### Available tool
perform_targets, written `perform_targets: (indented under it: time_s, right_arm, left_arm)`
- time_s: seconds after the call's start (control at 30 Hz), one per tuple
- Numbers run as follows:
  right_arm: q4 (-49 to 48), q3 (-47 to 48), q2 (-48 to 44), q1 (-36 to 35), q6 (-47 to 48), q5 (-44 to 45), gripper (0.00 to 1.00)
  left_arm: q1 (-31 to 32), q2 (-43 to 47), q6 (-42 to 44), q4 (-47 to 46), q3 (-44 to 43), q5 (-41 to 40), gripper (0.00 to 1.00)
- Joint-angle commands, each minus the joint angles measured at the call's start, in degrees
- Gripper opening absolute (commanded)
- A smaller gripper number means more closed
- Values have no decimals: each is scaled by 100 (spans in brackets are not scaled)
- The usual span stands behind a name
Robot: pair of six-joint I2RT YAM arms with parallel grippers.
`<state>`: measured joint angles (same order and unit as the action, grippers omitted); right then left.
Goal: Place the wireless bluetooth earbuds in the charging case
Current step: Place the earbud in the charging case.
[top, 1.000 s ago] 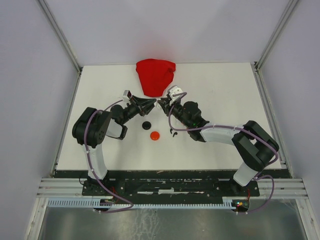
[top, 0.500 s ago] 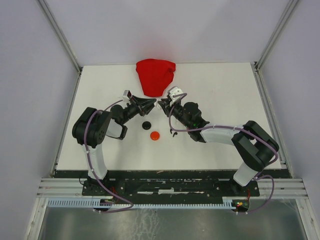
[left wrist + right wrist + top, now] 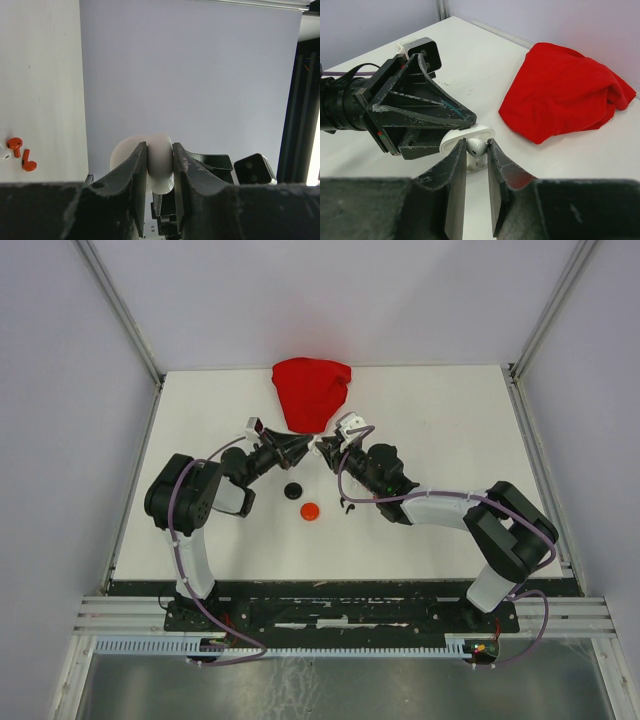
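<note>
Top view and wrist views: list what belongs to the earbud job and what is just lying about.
Job: white earbud, white case, red earbuds, red case, black case, black earbuds.
Lying about: red cloth.

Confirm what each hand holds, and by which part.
Left hand clamps the white charging case by one half, the other half swung open. Right hand pinches a white earbud at its rounded head, right at the open case.

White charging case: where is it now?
Top view: the case, mid-table below the red cloth, is clamped in the left gripper, facing the right gripper's white earbud.
</note>
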<state>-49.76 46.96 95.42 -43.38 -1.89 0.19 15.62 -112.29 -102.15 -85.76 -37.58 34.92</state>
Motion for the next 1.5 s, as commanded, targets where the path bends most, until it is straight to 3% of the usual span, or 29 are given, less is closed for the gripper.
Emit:
perform_targets:
  time_s: [0.0, 0.4, 0.6, 0.83, 1.07, 1.47]
  right_arm:
    - [-69, 63, -71, -9, -149, -210, 30]
    - [-129, 124, -207, -9, -185, -8, 41]
    - [-54, 129, -847, 96, -330, 619, 57]
    - [1715, 466, -1505, 371, -583, 1103, 67]
    - [4964, 1758, -1249, 416, -606, 1650, 74]
    - [5865, 2338, -589, 398, -710, 1112, 76]
  left_arm:
    - [21, 71, -210, -461, -245, -64, 3]
    - [28, 17, -140, -439, -160, -73, 3]
    - [20, -114, -64, -474, -37, -86, 3]
    - [21, -166, 31, -510, -27, -23, 3]
    - [22, -57, 304, -200, -91, 76, 3]
    - [46, 261, 823, 444, -101, 58, 3]
